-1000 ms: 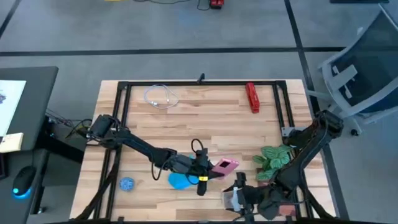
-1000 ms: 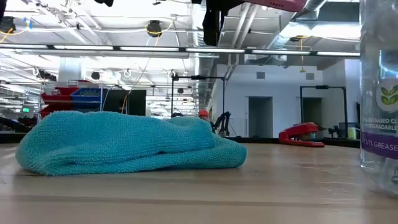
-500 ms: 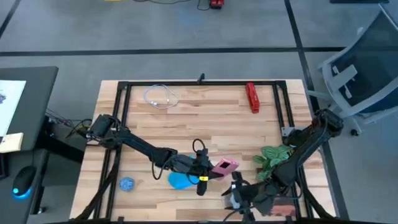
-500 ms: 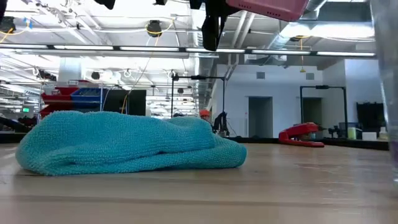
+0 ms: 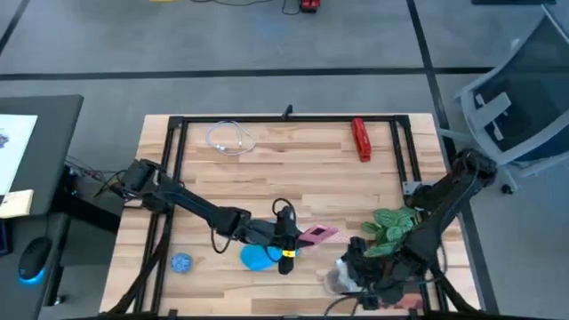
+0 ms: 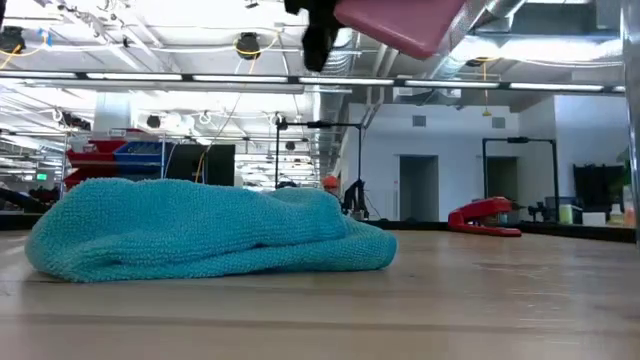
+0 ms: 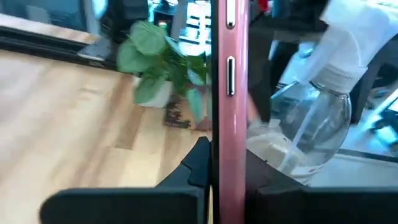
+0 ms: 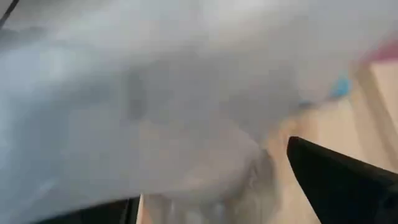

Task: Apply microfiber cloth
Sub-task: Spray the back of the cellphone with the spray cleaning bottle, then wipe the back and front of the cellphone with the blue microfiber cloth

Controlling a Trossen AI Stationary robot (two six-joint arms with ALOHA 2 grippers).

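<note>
Lying bunched near the bottom centre of the high view, the microfiber cloth is resting on the wooden table, just below the left arm's forearm. In the low view the same cloth is filling the left half of the frame as a soft heap flat on the tabletop, with nothing touching it.

The left gripper is hovering just right of the cloth, its fingers clamping a pink phone by the edges; the left wrist view is showing that phone edge-on between the 2 dark fingers. In the low view the phone is hanging tilted at the top of the frame, clear of the cloth.

The right gripper is sitting at the lower right of the high view, its fingers closing around a clear spray bottle, which is filling most of the right wrist view. A green plant is standing just above it. A red stapler, a coiled white cable and a small blue disc are lying elsewhere on the table.
</note>
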